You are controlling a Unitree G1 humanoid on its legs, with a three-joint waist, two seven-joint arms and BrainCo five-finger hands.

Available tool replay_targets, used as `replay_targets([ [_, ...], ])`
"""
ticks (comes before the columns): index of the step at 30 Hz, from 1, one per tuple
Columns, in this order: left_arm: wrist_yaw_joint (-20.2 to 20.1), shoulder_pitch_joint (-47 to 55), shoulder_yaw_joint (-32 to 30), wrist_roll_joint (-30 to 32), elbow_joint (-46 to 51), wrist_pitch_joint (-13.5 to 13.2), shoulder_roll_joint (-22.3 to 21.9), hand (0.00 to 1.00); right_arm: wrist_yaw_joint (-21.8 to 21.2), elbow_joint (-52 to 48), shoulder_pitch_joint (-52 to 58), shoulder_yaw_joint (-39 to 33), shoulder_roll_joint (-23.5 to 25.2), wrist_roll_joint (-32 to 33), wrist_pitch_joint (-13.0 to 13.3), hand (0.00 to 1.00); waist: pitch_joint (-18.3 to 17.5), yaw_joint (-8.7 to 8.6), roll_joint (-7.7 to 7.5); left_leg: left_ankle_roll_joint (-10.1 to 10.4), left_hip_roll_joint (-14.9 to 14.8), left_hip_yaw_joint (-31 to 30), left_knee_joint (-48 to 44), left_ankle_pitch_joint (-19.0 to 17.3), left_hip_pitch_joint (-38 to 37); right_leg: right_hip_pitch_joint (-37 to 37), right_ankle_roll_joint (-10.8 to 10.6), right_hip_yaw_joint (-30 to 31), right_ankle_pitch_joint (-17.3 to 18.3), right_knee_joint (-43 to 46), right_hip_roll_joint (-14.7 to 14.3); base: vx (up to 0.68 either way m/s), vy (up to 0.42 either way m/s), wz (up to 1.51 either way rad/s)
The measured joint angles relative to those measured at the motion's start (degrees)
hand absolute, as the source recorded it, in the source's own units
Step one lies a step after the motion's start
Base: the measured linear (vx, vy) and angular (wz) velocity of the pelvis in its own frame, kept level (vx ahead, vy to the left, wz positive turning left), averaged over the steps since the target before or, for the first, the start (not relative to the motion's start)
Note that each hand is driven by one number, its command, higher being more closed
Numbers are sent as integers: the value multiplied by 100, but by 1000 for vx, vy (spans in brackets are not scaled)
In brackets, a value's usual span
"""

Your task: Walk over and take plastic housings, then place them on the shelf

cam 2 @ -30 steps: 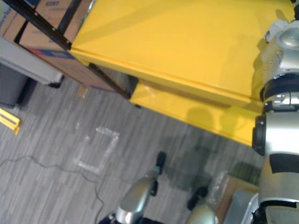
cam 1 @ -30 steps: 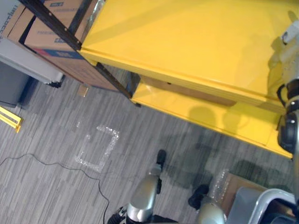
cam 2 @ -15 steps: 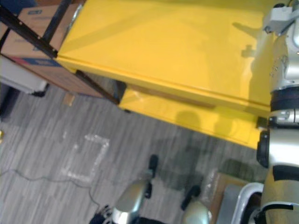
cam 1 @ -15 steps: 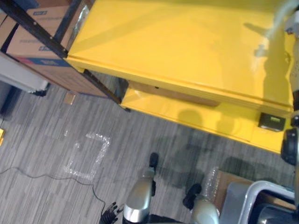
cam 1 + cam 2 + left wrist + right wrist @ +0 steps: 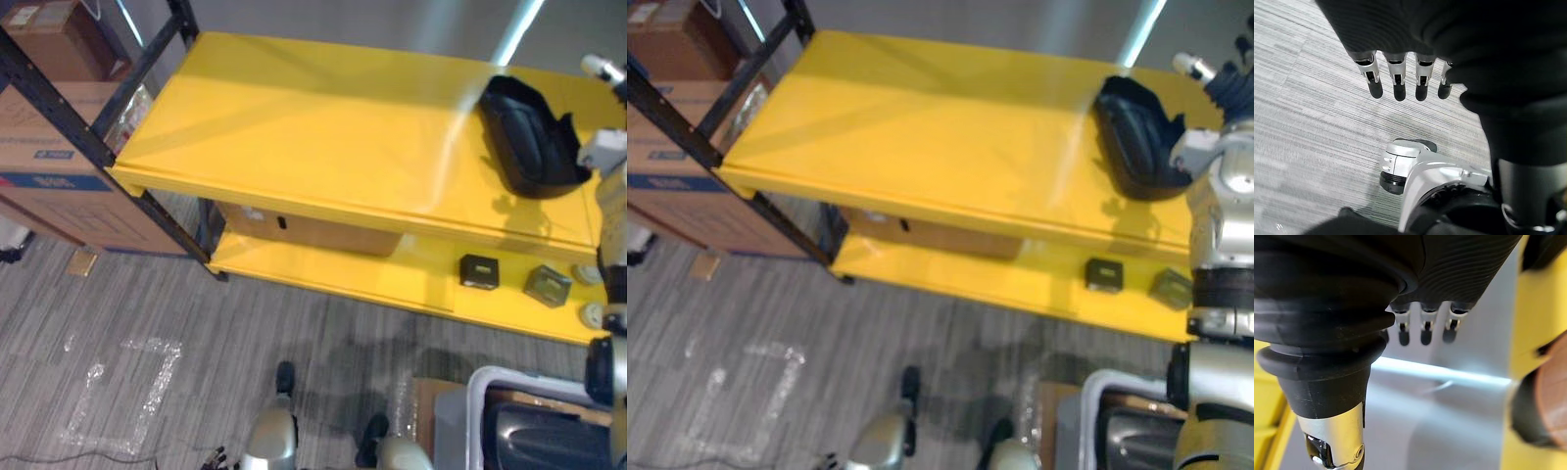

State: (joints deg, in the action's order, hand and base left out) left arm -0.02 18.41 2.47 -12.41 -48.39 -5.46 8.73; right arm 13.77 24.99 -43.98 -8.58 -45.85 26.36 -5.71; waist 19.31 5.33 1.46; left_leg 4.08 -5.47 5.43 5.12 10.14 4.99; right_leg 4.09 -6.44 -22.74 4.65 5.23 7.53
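- Black plastic housing (image 5: 529, 137) lies on the top tier of the yellow shelf (image 5: 294, 127), near the shelf's right end;
- Right hand (image 5: 1425, 328) is raised by that end, fingers straight, holding nothing;
- Left hand (image 5: 1399, 83) hangs over the floor before the shelf, fingers straight, empty;
- Small dark block (image 5: 479, 271) sits on the shelf's lower tier.

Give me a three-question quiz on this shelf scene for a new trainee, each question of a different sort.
1. True or false: the black plastic housing lies on the top board of the yellow shelf.
2. Multiple choice: what does the left hand hold?
A) a housing
B) nothing, its fingers are straight
C) a cardboard box
3. Fill in the blank: the small dark box sits on the shelf's ____ board.

Key: 1 true; 2 B; 3 lower.
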Motion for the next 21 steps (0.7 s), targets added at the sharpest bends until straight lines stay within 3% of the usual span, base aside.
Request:
replay_targets([
  [4,42,3,6,0,-2,39,-1,0,-54,-18,349,-156,71,194,-402,0,-76,-49,-129,-3,67,28,-2,0,12,-7,-56,75,-61,-73,66,20,12,-2],
  [9,44,6,0,108,-1,64,8,0,-534,-501,1021,-349,382,391,-796,0,-117,-130,-207,-37,170,53,-3,11,24,-4,-82,94,-157,-90,145,66,0,-1],
  [15,108,11,1,213,-9,64,18,0,-918,-509,1329,-359,473,438,-849,0,-110,-253,-218,-36,205,51,-1,10,23,-9,-78,98,-165,-96,152,14,-5,-1],
  [21,117,11,14,179,-7,64,29,0,-1135,-506,1337,-339,478,439,-850,0,-104,-270,-229,-38,205,31,-1,11,113,-104,-79,102,-158,-92,150,-18,3,1],
])
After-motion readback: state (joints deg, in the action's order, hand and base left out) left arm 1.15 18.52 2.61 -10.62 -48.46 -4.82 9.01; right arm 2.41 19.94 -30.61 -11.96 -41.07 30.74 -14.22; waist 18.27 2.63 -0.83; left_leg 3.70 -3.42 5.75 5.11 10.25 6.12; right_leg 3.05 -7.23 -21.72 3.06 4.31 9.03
